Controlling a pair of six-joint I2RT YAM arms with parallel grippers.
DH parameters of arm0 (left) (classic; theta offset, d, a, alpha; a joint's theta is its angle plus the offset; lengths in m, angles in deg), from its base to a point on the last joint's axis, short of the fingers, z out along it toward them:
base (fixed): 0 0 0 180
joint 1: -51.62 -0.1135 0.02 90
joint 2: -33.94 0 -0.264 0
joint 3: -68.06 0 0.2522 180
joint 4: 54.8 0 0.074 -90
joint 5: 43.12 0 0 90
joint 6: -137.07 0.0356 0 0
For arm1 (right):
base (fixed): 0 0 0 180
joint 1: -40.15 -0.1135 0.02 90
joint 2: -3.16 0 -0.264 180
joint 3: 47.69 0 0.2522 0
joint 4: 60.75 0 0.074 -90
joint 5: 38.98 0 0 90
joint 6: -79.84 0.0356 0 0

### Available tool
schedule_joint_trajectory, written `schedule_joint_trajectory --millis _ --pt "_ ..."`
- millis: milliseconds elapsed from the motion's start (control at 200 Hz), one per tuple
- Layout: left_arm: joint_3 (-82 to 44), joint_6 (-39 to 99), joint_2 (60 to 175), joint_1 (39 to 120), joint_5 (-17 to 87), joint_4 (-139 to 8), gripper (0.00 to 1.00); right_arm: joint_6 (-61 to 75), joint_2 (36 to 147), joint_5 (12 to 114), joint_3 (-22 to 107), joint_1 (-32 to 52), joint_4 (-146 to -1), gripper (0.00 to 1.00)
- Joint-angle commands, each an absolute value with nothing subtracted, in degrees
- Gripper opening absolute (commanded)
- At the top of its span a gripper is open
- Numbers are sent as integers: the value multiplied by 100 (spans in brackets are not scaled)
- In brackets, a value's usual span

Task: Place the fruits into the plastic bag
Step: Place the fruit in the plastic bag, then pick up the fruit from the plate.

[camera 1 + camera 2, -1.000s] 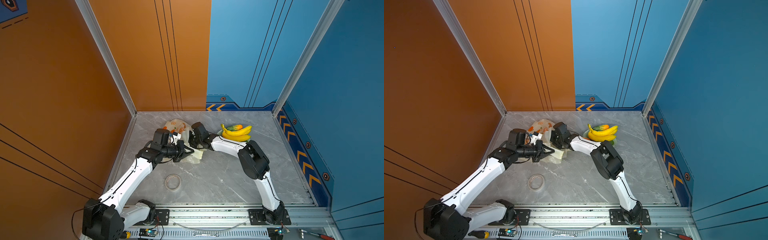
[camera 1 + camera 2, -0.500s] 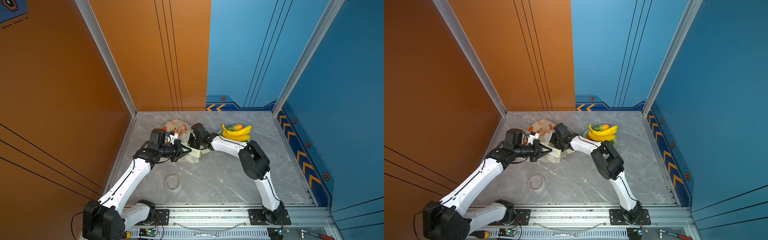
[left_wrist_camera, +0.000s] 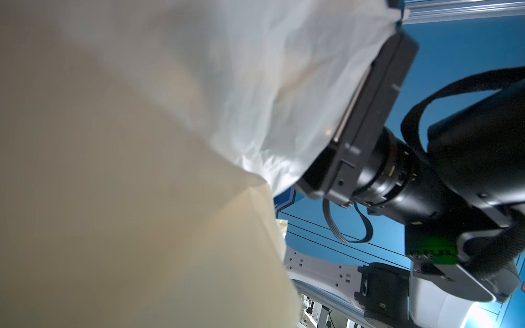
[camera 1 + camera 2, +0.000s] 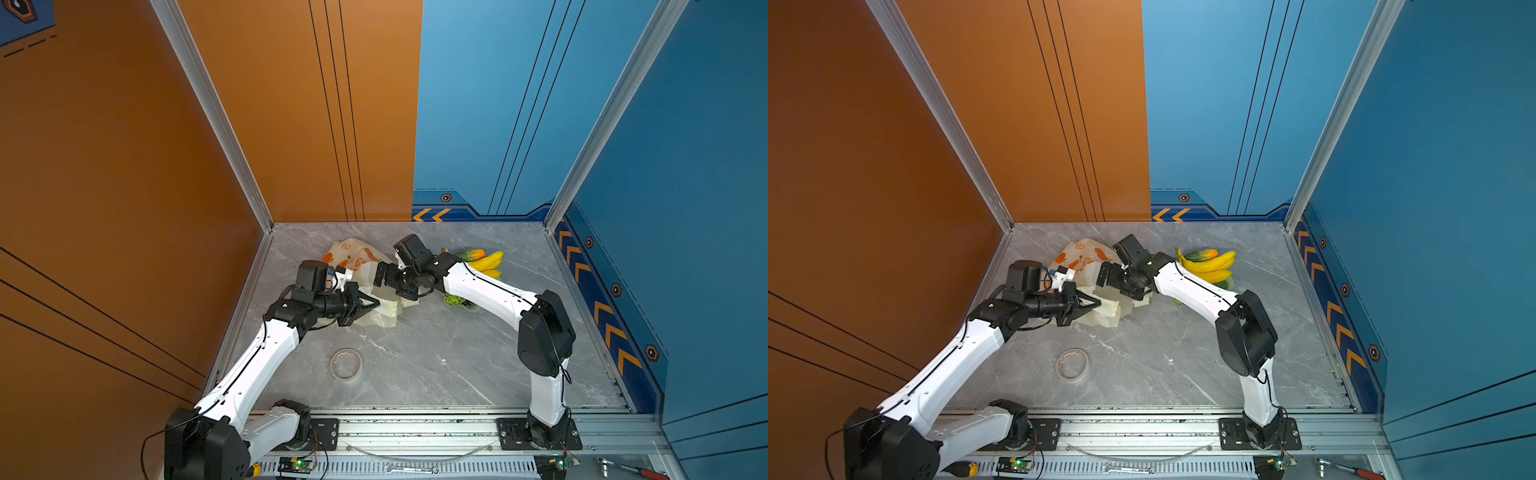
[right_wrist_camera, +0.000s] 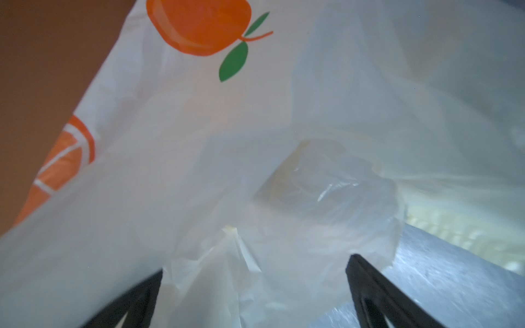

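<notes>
Plastic bag (image 4: 356,262) lay crumpled near the back left corner of the desk (image 4: 419,365), a grey marble-look slab with pale veins. The bag was thin, crinkly cream film, half see-through and printed with orange fruits and green leaves; the print was clear in the right wrist view (image 5: 199,25).

Left gripper (image 4: 373,305) was held well above the desk on its side with its black triangular fingers brought together to a point, pinched on a fold of the bag's front edge. Cream film filled most of the left wrist view (image 3: 142,170), too close and blurred to show the pinch itself.

Right gripper (image 4: 388,282) stood wide apart against the bag's right side, and its two black pointed fingers (image 5: 377,292) showed in the right wrist view with loose wrinkled film bunched between them. Nothing was clamped in this gripper.

The fruits sat outside the bag, toward the back edge and right of centre. The yellow banana bunch (image 4: 486,264) was smooth and curved, with the green-orange oblong fruit (image 4: 469,254) touching it on the far side. The bumpy green ball (image 4: 453,299) was half hidden under the right arm's white link. Both top views showed the same layout (image 4: 1208,266). Other fruits could not be made out.

A flat ring of pale tape (image 4: 345,363) lay alone toward the front, left of centre, well apart from the bag
</notes>
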State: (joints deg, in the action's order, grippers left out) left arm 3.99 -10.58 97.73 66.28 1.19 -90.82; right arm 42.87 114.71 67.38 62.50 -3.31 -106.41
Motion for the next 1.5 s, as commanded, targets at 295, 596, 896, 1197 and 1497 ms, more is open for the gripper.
schedule_joint_trajectory --millis 295,596,896,1197,1497 --pt "341 -874 9793 6550 -58 -9102 0 3283 10919 5916 6441 -250 -12957 100" --pt "346 -856 9788 6572 42 -9089 0 3177 9759 4976 6314 -184 -13779 100" --pt "282 -821 9845 6629 153 -9049 0 2689 9283 4685 5759 856 -14046 100" --pt "262 -795 9915 6656 101 -9053 0 2228 9887 4722 5535 1220 -13778 100" --pt "253 -701 9853 6649 88 -9238 0 2244 10502 4838 5573 1133 -13325 100"
